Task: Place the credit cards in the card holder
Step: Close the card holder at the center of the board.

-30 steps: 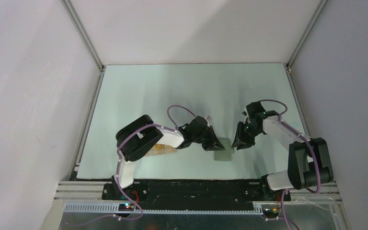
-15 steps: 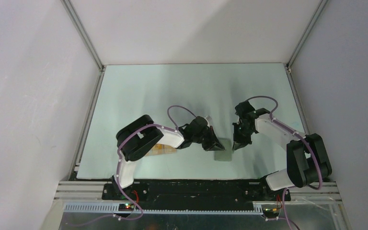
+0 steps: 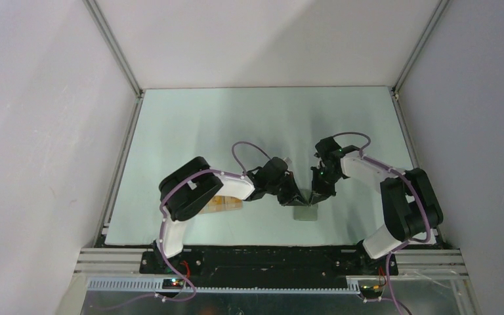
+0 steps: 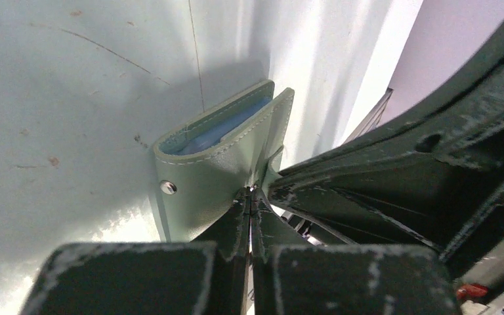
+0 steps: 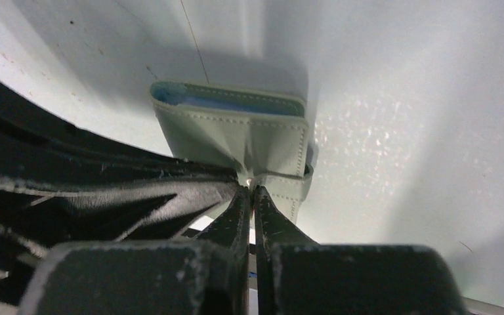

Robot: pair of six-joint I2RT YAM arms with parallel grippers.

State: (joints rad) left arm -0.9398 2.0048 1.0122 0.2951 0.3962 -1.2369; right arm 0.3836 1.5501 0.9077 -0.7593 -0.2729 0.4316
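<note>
The pale green table [image 3: 190,131] carried the whole scene. The left arm [image 3: 190,190] and the right arm [image 3: 400,197] bent in from their own sides and met near the middle of the near half. The card holder [image 3: 306,212] lay there, just short of the near edge. It was a grey-green fold-over wallet, partly hidden under the two wrists in the overhead view.

The credit cards [image 3: 226,205] lay well apart from it, to the left. They showed as a tan patch mostly tucked beneath the left arm's elbow, and none of them was in the holder.

The left gripper [image 4: 249,197] was shut at the strap's end, over the wallet's face, with no gap between its tips. The right gripper [image 5: 252,187] was likewise shut at the strap's end, over the middle of the wallet's face (which layer it held could not be told from its own camera). Between the flaps a sliver of blue lining [image 4: 220,131] showed, and a small snap stud [image 4: 167,188] sat on the outer face.

The step in hand looked to be opening the holder, before any card was fetched. The next move would probably call for opening both grippers. That pull would need to be gentle enough that the leather did not slip from either grip. It would also need to be wide enough to leave the pocket gaping for a card.
</note>
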